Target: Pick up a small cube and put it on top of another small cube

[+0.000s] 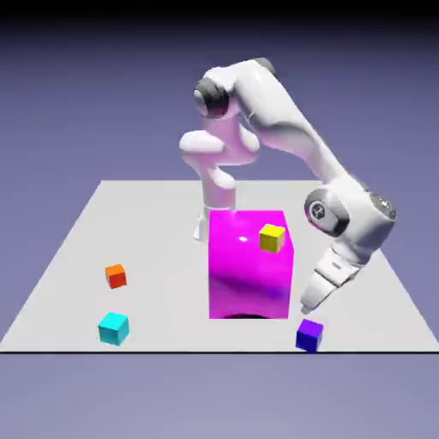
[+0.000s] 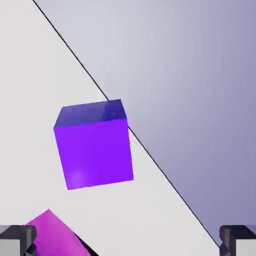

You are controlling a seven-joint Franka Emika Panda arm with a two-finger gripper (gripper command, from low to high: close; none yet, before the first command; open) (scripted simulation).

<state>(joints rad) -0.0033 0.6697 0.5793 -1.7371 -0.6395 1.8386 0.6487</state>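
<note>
You have the table [image 1: 154,223] as the broadest thing here, a pale grey slab. On it, near the middle, stands the big magenta block [image 1: 249,270], and the white arm [image 1: 283,129] bends over and past it toward the exterior view's right. On the block's top sits the small yellow cube [image 1: 272,237]. Your gripper [image 1: 306,303] hangs tilted just beside the block's lower right corner, above the small purple cube [image 1: 309,334], which rests near the table's front edge; the two stand apart. In the hand view you see that purple cube [image 2: 95,147] ahead, clear of both fingertips [image 2: 17,240], which sit spread wide at the bottom corners with nothing between them. Well off toward the exterior view's left lie the small cyan cube [image 1: 113,327] and, a little behind it, the small orange cube [image 1: 116,275].
</note>
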